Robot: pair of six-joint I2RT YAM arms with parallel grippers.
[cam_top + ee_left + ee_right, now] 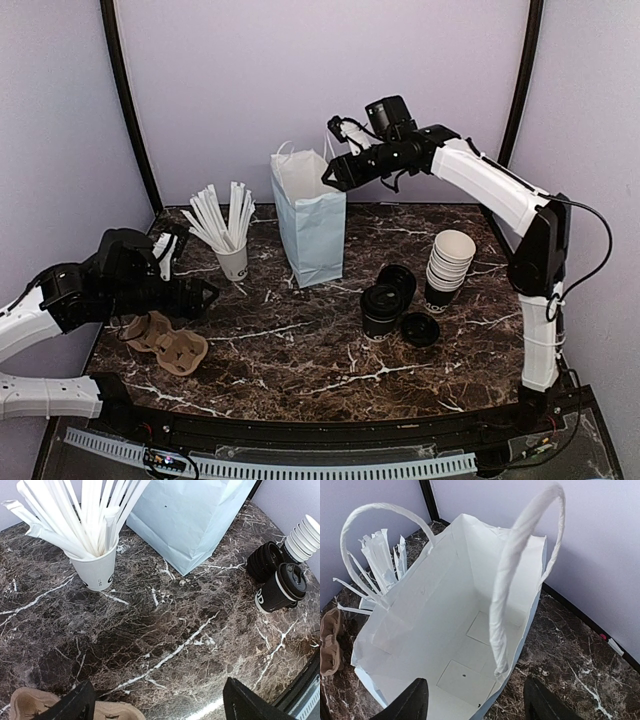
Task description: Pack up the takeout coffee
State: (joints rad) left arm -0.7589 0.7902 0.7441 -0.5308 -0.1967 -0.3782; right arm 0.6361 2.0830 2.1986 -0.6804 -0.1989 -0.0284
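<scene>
The takeout coffee, a dark paper cup with a black lid, stands on the marble table right of the white paper bag. In the left wrist view the takeout coffee is at the far right. My left gripper hovers well above the table's left side, open and empty, far from the cup; its jaws stand wide over bare marble. Above the bag's open top my right gripper is open with nothing in it. In the right wrist view the gripper straddles the bag's near rim and the bag's inside shows empty.
A stack of lidless cups stands at the right. Stacked black lids and a loose lid lie by the coffee. A cup of wrapped straws stands left of the bag. A cardboard carrier lies under the left arm.
</scene>
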